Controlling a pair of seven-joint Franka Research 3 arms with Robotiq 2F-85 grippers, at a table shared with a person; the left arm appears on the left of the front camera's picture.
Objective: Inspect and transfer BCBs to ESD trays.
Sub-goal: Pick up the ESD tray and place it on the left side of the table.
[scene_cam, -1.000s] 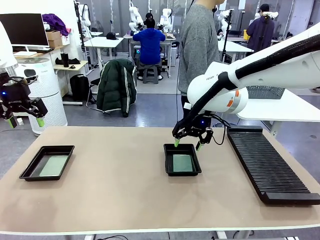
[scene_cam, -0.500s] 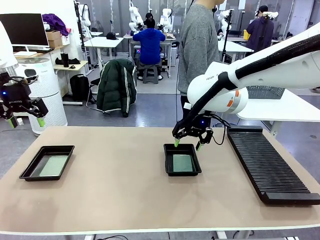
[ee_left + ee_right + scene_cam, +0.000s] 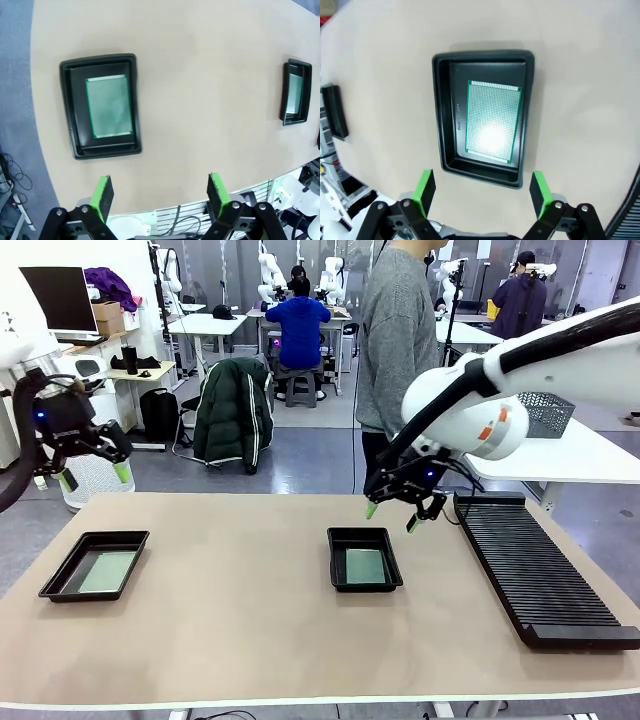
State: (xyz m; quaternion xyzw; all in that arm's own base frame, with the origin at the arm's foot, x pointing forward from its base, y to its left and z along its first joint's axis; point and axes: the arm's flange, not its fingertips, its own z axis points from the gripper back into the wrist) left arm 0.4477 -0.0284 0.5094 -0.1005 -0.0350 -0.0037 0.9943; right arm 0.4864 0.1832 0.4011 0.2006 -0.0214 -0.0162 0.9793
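Observation:
Two black ESD trays rest on the tan table, one at the left (image 3: 95,565) and one near the middle (image 3: 365,559). A green PCB lies flat in each: the left board (image 3: 108,571) (image 3: 109,105) and the middle board (image 3: 365,565) (image 3: 493,120). My left gripper (image 3: 90,477) hangs open in the air above the table's far left edge, well above its tray (image 3: 100,105). Open too, my right gripper (image 3: 393,516) hovers above the far right corner of the middle tray (image 3: 482,116). Nothing sits between either pair of fingers.
A long black slotted rack (image 3: 530,570) lies along the table's right side. A person in a grey sweater (image 3: 398,335) stands at the far edge behind the middle tray. Bare tabletop stretches between the trays and along the front edge.
Both arms have risen. My right gripper lifted up and to the right, away from the middle tray. My left gripper moved up and rightward. Boards and trays stayed put.

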